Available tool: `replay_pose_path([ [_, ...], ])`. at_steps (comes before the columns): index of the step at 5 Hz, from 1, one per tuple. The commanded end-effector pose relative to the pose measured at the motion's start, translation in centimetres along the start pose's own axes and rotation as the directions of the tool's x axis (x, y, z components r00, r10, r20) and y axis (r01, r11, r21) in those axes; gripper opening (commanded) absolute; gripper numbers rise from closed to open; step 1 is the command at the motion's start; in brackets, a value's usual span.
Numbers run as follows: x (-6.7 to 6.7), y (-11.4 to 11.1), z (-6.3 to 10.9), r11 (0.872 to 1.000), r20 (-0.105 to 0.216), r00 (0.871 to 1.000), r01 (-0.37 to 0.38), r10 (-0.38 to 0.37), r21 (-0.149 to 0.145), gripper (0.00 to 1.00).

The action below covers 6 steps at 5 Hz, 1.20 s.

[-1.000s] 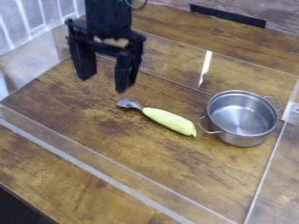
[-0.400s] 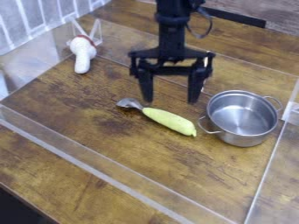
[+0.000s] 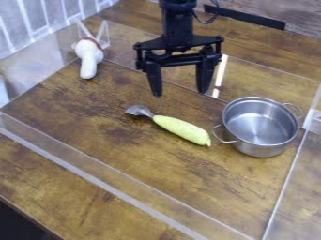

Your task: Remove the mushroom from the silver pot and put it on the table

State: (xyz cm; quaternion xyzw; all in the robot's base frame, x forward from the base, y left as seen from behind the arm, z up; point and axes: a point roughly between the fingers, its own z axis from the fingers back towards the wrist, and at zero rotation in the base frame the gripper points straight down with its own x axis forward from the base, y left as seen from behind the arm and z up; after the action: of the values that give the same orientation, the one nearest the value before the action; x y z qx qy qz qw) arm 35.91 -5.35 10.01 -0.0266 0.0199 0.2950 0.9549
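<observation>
The mushroom, whitish with a pale cap, lies on the table at the far left, close to the clear wall. Over at the right stands the silver pot, with nothing visible inside it. My gripper hangs open above the middle back of the table, its two dark fingers pointing down with nothing between them. It is left of and behind the pot, well to the right of the mushroom.
A yellow oblong piece with a grey end lies on the table in front of the gripper and left of the pot. Clear acrylic walls edge the tabletop at the front, left and right.
The gripper left the far-left spot, uncovering the mushroom there, swung right toward the pot, then drew slightly back and up. It stayed open throughout.
</observation>
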Motion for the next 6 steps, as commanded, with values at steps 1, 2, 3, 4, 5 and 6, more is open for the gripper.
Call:
replay_pose_path([
  [1,1.3,-0.4,1.7,0.999,0.05,0.998,0.041,-0.04,-0.025,1.0],
  [2,1.5,0.6,1.0,0.999,0.049,0.998,0.031,-0.031,-0.014,1.0],
  [3,1.6,1.6,0.3,1.0,0.048,0.999,0.02,-0.02,-0.001,1.0],
  [4,2.4,3.1,0.6,1.0,0.064,0.998,-0.027,0.028,-0.014,1.0],
  [5,2.5,3.0,2.7,0.994,0.076,0.991,-0.104,0.106,-0.03,1.0],
  [6,2.7,3.2,4.8,0.985,0.085,0.982,-0.167,0.17,-0.042,1.0],
])
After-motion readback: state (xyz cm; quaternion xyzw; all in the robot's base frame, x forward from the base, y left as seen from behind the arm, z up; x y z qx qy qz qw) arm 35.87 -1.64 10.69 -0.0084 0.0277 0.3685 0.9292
